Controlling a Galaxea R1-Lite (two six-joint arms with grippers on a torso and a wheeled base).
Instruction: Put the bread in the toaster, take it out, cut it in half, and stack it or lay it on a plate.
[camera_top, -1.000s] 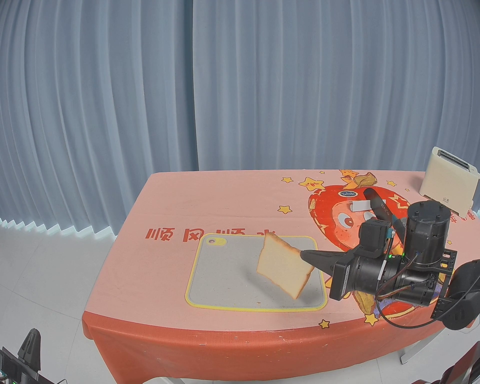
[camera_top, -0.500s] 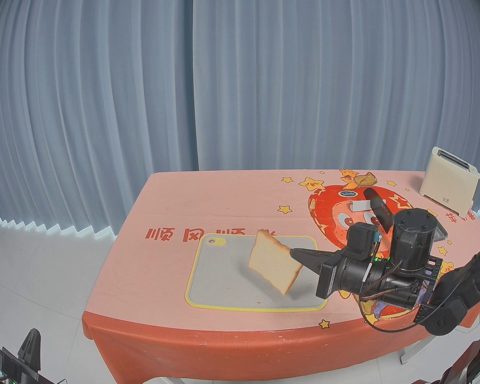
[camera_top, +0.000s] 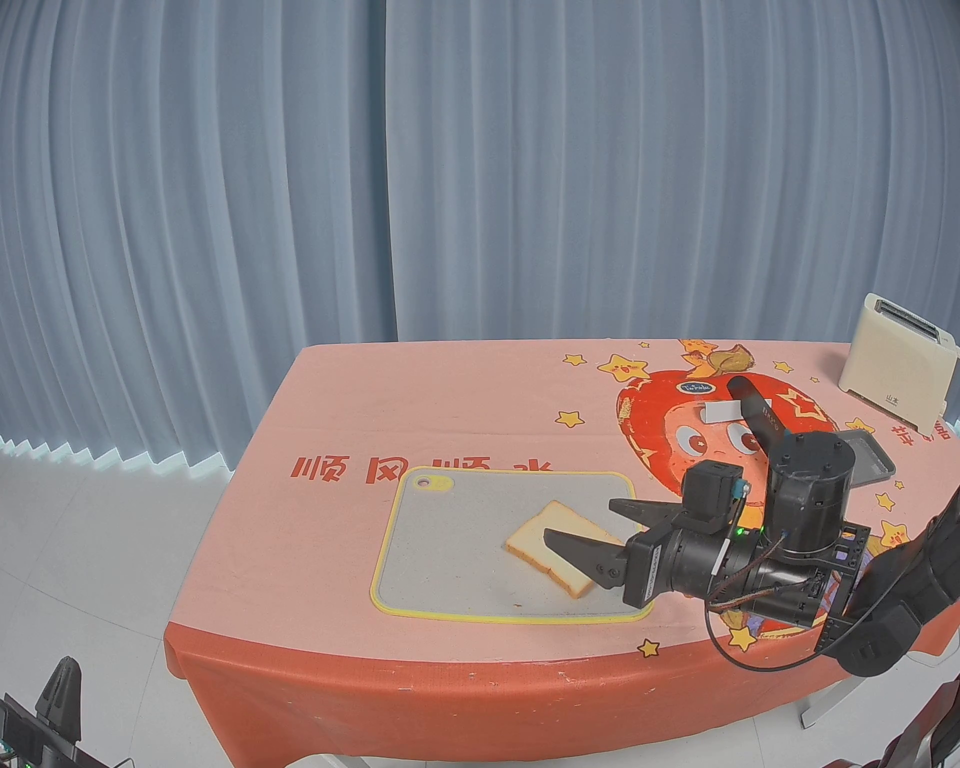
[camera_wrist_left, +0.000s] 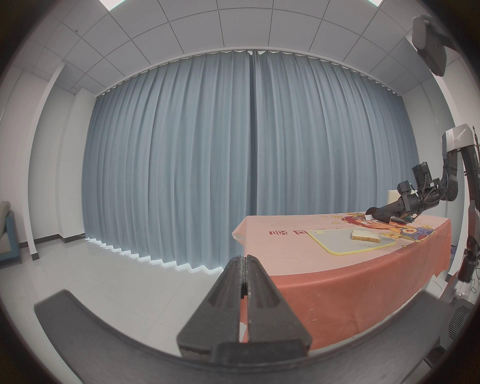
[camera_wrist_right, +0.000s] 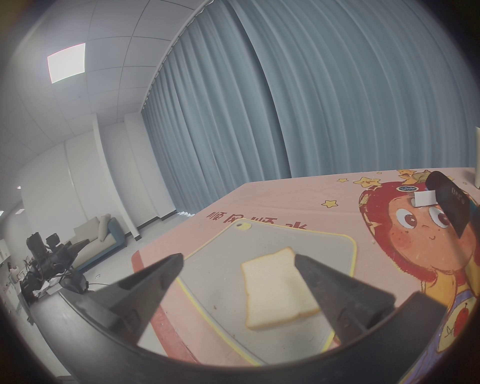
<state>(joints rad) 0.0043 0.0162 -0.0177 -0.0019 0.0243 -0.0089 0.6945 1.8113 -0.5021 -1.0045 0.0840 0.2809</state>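
Pink table (camera_top: 400, 400) holds toaster (camera_top: 898, 362), knife (camera_top: 757, 412), board (camera_top: 450, 560) with bread (camera_top: 560, 520).

**Bread flat on the board, toaster far right**

The board (camera_top: 450, 560) lies by the table's (camera_top: 400, 400) front edge. The bread (camera_top: 560, 548) lies flat on the board's right half. The right gripper (camera_top: 580, 521) comes in from the right, one finger before the slice and one behind. Farther back lies a knife (camera_top: 757, 415), with a tray (camera_top: 868, 460) to its right. The toaster (camera_top: 898, 362) stands at the far right corner. The left gripper (camera_wrist_left: 245, 265) hangs well left of the table.
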